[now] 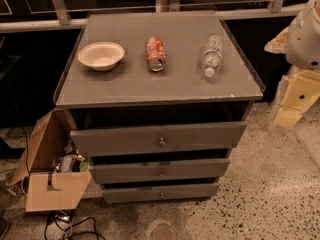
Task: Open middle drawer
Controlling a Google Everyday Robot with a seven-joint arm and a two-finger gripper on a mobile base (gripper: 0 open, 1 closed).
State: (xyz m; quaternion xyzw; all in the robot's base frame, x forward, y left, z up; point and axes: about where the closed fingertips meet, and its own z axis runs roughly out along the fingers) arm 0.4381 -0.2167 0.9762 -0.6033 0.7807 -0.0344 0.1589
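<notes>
The middle drawer (161, 170) sits between the wider top drawer (159, 138) and the narrower bottom drawer (161, 192), its brass knob (161, 173) at the centre of the front. A dark gap shows above its upper edge; it may be slightly out. The gripper (289, 115) hangs right of the counter's (125, 86) corner, well apart from the fronts; it is open. Speckled floor (265, 199) lies open before the drawers. A cardboard box (47, 184) crowds the left edge.
</notes>
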